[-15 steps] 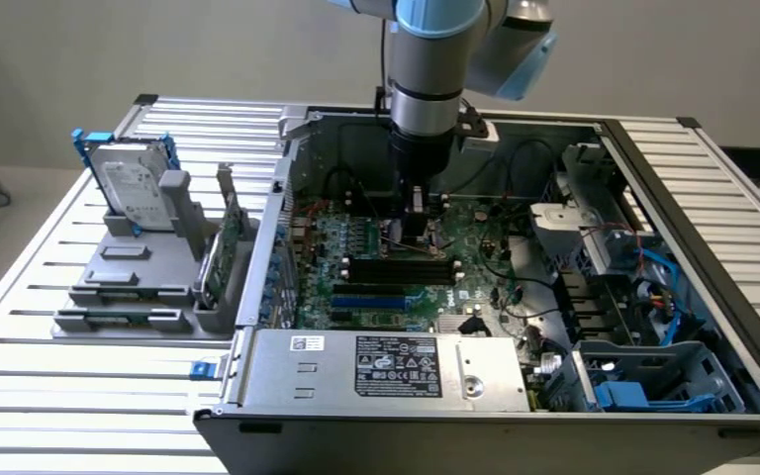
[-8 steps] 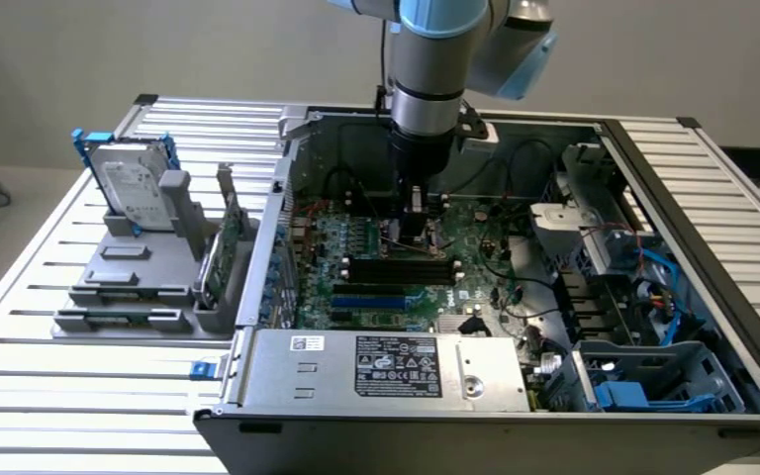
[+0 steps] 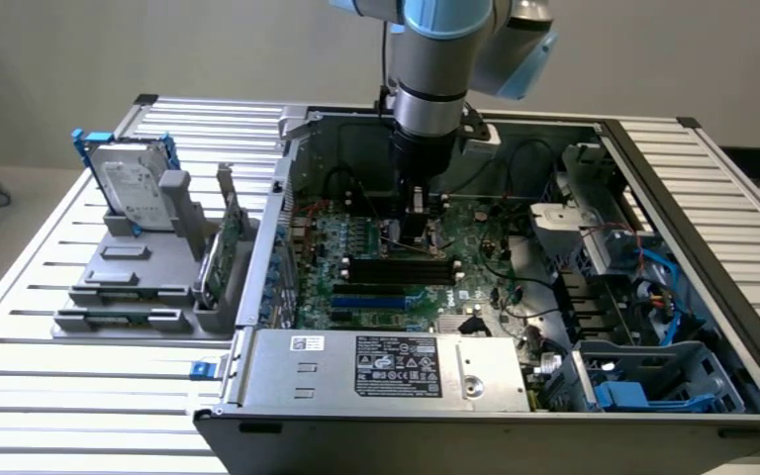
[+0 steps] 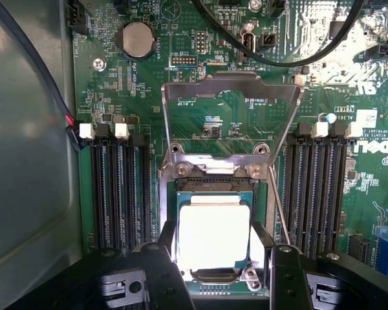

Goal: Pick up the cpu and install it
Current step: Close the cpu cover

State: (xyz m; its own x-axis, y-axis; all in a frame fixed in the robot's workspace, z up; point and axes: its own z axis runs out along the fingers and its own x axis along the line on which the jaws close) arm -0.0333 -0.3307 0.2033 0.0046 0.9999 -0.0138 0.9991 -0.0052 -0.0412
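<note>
The cpu (image 4: 213,236), a small square chip with a pale metal top, lies between my gripper's (image 4: 215,227) two dark fingers (image 4: 165,261), which press on its opposite edges. It sits squarely over the metal-framed socket (image 4: 165,194), right at it; whether it rests fully in I cannot tell. The socket's load plate (image 4: 231,87) is swung up and open. In the exterior view my gripper (image 3: 414,233) reaches straight down into the open computer case (image 3: 394,371), onto the green motherboard (image 3: 353,252).
Black memory slots (image 4: 119,187) flank the socket on both sides. Black cables (image 4: 297,59) cross the board beyond the load plate. A coin battery (image 4: 136,39) lies nearby. Outside the case, on the exterior view's left, a hard drive (image 3: 130,178) stands in a grey holder (image 3: 130,287).
</note>
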